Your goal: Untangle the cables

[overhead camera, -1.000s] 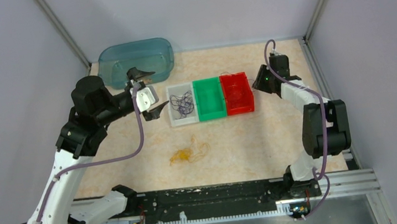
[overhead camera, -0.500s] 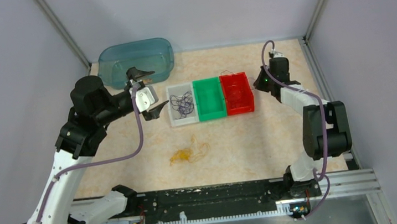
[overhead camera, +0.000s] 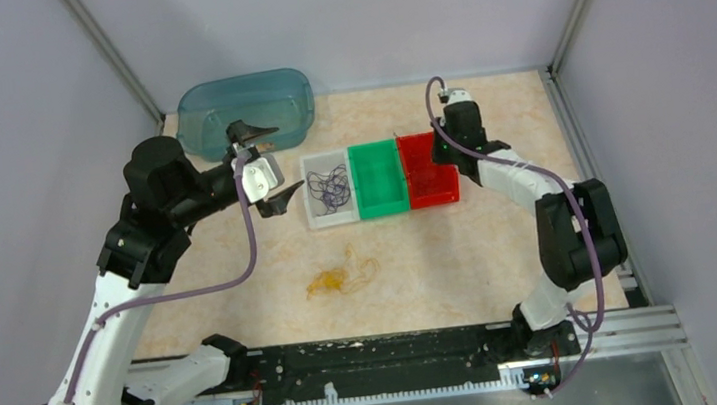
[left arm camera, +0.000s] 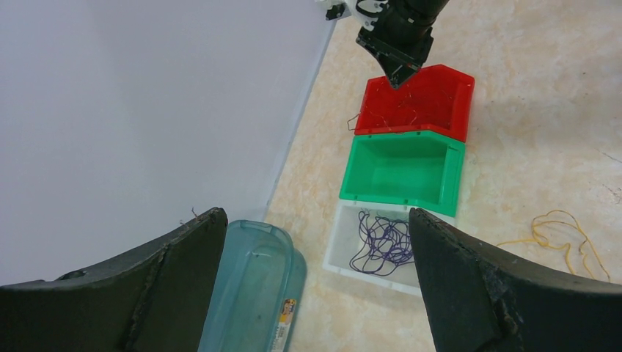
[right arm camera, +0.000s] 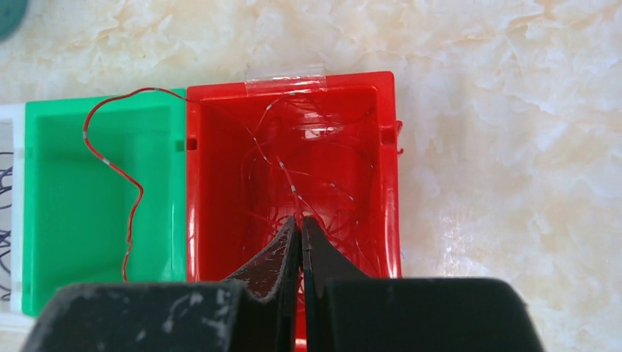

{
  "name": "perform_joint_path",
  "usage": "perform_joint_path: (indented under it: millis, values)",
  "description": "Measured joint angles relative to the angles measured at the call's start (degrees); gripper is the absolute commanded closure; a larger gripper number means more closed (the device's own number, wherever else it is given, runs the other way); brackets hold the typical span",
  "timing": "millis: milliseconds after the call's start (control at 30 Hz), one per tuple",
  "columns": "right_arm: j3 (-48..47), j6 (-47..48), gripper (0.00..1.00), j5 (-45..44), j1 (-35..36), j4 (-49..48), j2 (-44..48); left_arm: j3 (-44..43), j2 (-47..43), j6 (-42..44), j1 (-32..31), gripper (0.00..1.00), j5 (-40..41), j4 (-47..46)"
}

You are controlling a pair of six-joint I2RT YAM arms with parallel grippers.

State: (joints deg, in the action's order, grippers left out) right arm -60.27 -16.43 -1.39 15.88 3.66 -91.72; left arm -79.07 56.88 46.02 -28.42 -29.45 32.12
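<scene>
The cables lie in three clumps. The purple cable (overhead camera: 329, 187) (left arm camera: 381, 238) lies in the white bin (overhead camera: 316, 215). On the bare table lies the yellow-orange cable (overhead camera: 344, 276) (left arm camera: 561, 231). The red cable (right arm camera: 293, 169) fills the red bin (overhead camera: 446, 193) (right arm camera: 389, 183), and one red strand (right arm camera: 110, 165) trails across the green bin (overhead camera: 381, 205) (right arm camera: 44, 205). My right gripper (overhead camera: 438, 151) (right arm camera: 299, 218) (left arm camera: 400, 79) is shut, its tips low over the red clump; a red strand is pinched between them. My left gripper (overhead camera: 290, 158) (left arm camera: 317, 213) hangs wide open left of the white bin, holding nothing.
A teal translucent tub (overhead camera: 244, 104) (left arm camera: 257, 286) sits at the back left near the wall. The three bins stand side by side mid-table. Walls close in on both sides and the back.
My right gripper closed and swung left from beside the red bin to over it. The left arm has stayed still.
</scene>
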Motion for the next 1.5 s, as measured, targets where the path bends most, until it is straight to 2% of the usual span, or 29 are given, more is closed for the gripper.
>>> perform_joint_path:
  millis: [267,333,567,667,1000,1133,1300,1500]
  values:
    - [-6.99,2.89,0.98,-8.33,4.61,5.38,-11.04,0.0,0.0,0.17,0.07,0.02,-0.07,0.04]
    - [-7.48,3.78,0.95,-10.4,5.79,6.91,-13.73,0.0,0.0,0.31,0.09,0.02,-0.09,0.04]
    - [-8.87,5.55,0.65,-14.71,7.76,10.25,-16.31,0.0,0.0,0.76,0.09,0.02,-0.13,0.07]
    - [-8.87,5.86,0.6,-15.21,7.74,11.1,-14.36,0.0,0.0,0.83,0.09,0.02,-0.17,0.09]
    - [-15.67,5.73,0.56,-18.43,7.72,15.28,-3.34,0.0,-0.09,1.2,0.09,0.02,-0.46,0.11]
    - [-16.0,5.73,0.56,-14.62,7.67,13.27,-1.53,0.0,-0.24,1.2,0.09,0.02,-0.55,0.15]
    - [-17.33,6.08,0.6,-5.75,7.58,10.32,-4.83,0.0,-0.55,1.22,0.09,0.01,-0.68,0.35]
    - [-20.48,7.54,0.66,-2.43,6.97,10.6,-13.29,0.0,-0.92,1.42,0.09,0.01,-0.7,0.44]
